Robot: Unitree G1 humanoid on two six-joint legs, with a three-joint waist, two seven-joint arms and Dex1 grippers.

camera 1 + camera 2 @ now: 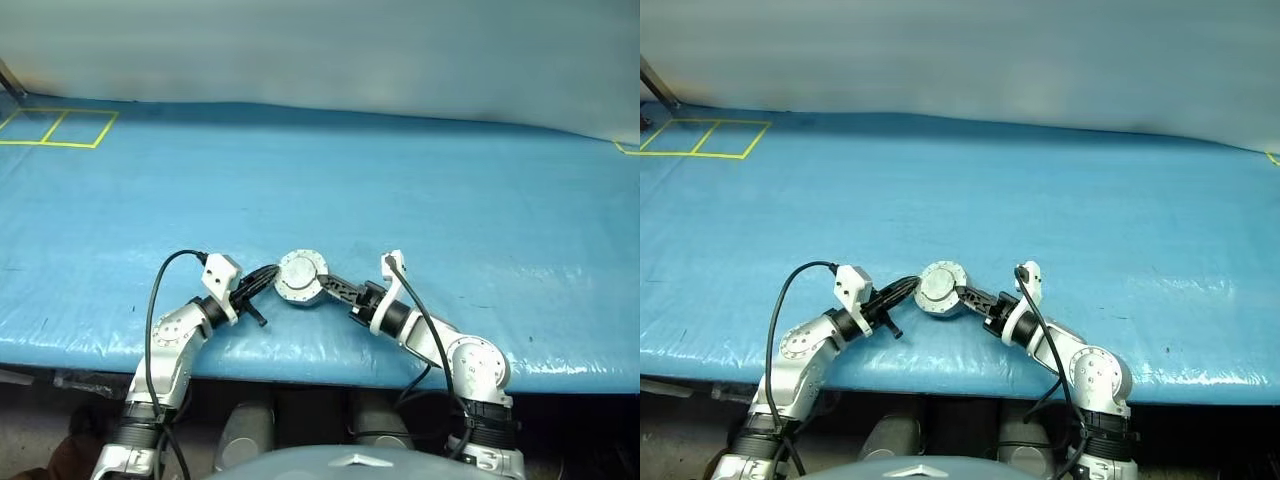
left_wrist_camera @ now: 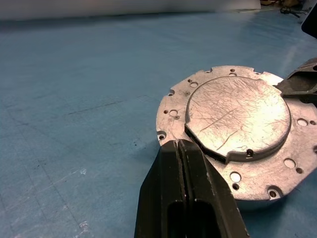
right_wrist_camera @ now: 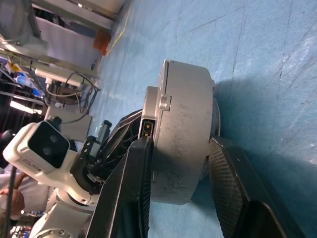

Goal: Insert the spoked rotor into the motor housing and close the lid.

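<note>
The motor housing (image 1: 300,277) lies near the table's front edge with the lid (image 2: 237,116) closed flat over it, its scratched grey outer face up. The spoked rotor is hidden. My right gripper (image 3: 179,144) comes from the right and is shut on the motor housing, one finger (image 3: 136,178) on the lid side and the other on the base. My left gripper (image 2: 181,148) is shut with nothing in it, and its tips touch the housing's rim from the left. The two grippers (image 1: 268,277) (image 1: 322,285) flank the housing.
A blue mat (image 1: 400,180) covers the table. Its front edge (image 1: 320,365) runs just below both arms. Yellow tape squares (image 1: 60,127) mark the far left corner, and a yellow mark (image 1: 628,148) sits at the far right.
</note>
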